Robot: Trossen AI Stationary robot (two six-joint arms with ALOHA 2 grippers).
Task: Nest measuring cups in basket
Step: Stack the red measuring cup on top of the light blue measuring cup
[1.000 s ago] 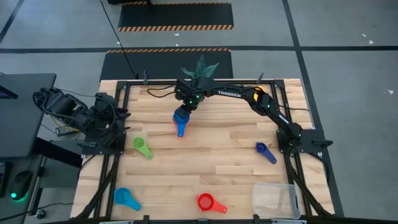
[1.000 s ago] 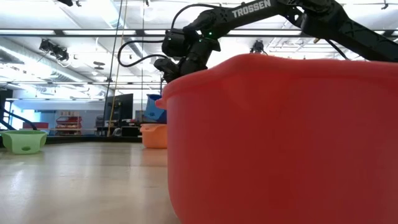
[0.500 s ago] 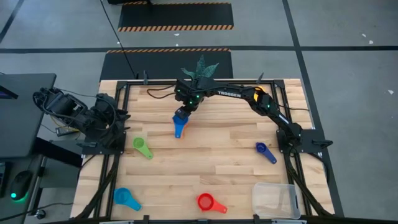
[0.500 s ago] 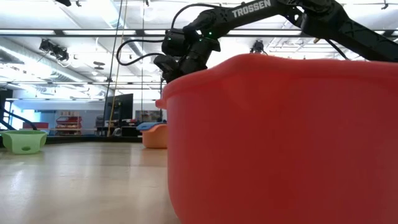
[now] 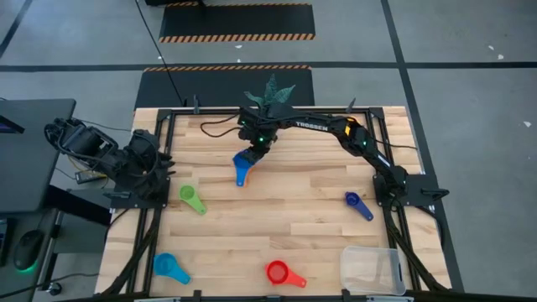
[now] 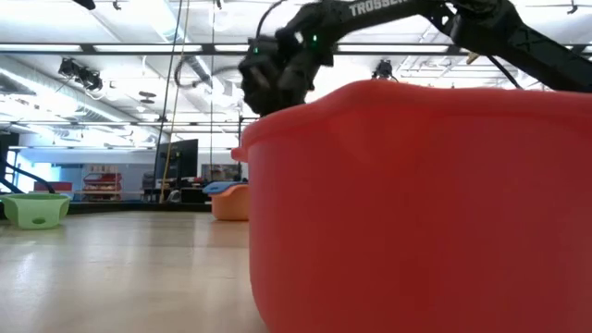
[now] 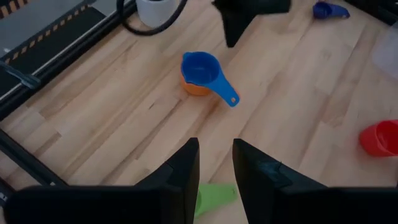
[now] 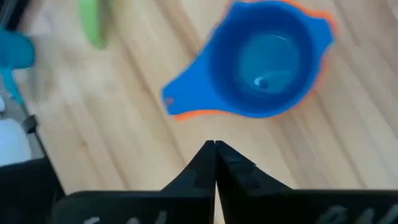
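A blue measuring cup [image 5: 243, 166] sits nested inside an orange cup [image 7: 196, 88] on the far middle of the table, its handle [image 8: 186, 93] lying over the orange one. My right gripper [image 8: 214, 149] is shut and empty, hovering just above this pair [image 5: 254, 151]. My left gripper [image 7: 216, 168] is open and empty at the table's left edge. The green cup [image 5: 192, 199], light blue cup [image 5: 170, 267], red cup [image 5: 277, 272] and navy cup [image 5: 358, 204] lie apart on the table. The clear basket [image 5: 370, 268] stands at the near right corner. No yellow cup shows.
A white plant pot with a green plant [image 5: 270, 92] stands at the far edge behind my right gripper. The red cup [image 6: 416, 203] fills the low view close up. Bare wood lies between the cups in the table's middle.
My right gripper has lowered the blue cup into the orange cup, let go of it, and then risen a little. The blue cup now rests nested in the orange one, where before it hung above it.
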